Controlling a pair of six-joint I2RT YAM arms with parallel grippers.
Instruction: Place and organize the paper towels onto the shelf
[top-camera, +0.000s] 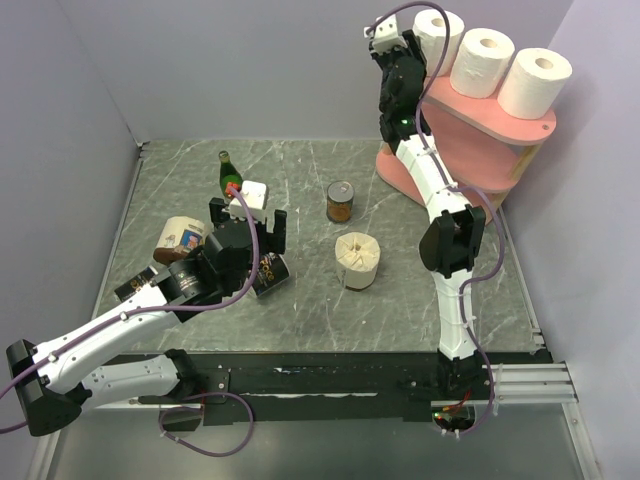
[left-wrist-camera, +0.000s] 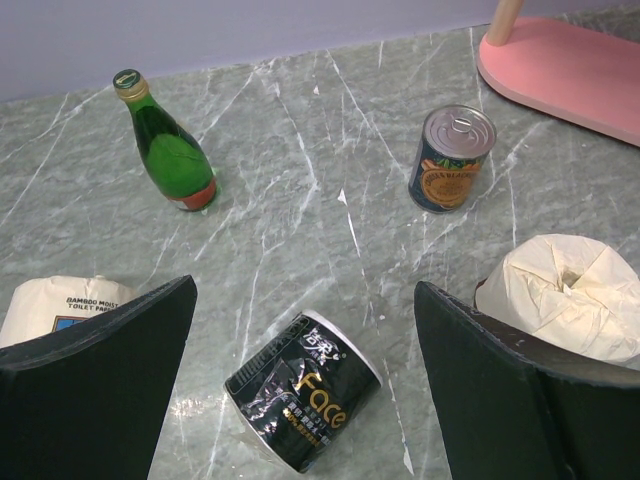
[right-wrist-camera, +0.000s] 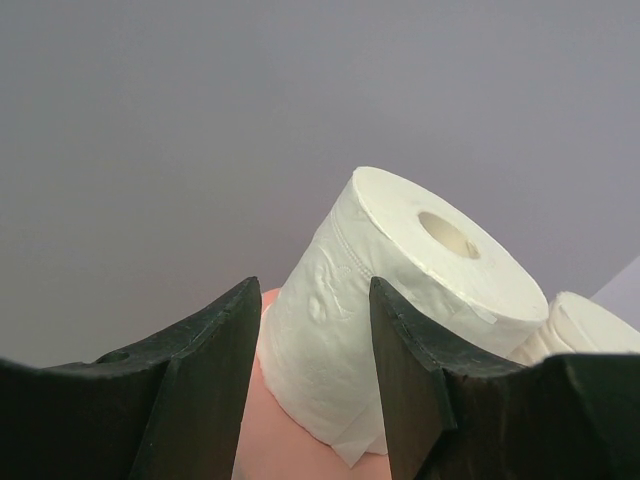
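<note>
Top external view: three plain white toilet paper rolls (top-camera: 482, 62) stand upright, side by side in a row, on the top oval board of the pink three-tier shelf with light wooden posts (top-camera: 480, 115). The shelf occupies the far right corner of the grey marbled surface (top-camera: 400, 310). The right arm is stretched up to the shelf, with the right fingers (right-wrist-camera: 200, 390) just beside the roll at the left end of that board.

Right wrist view: those fingers stand a narrow gap apart with nothing between them. The roll rises just beyond their tips on the pink board (whether a tip touches its side cannot be told). A second roll shows at its right.

The left arm hovers well above the left part of the surface, the left fingers (left-wrist-camera: 95, 380) spread wide and empty.

Left wrist view: below them a black foil-wrapped roll printed "Face" (left-wrist-camera: 300, 405) lies on its side. A green glass bottle with a red label (left-wrist-camera: 170, 150) stands toward the far edge. A printed tin can (left-wrist-camera: 452, 158) stands upright, nearer the shelf's bottom board. A cream paper-wrapped roll (left-wrist-camera: 565, 290) sits by the right-hand finger, and a white wrapped roll with printed lettering (left-wrist-camera: 60, 305) by the left-hand one.
</note>
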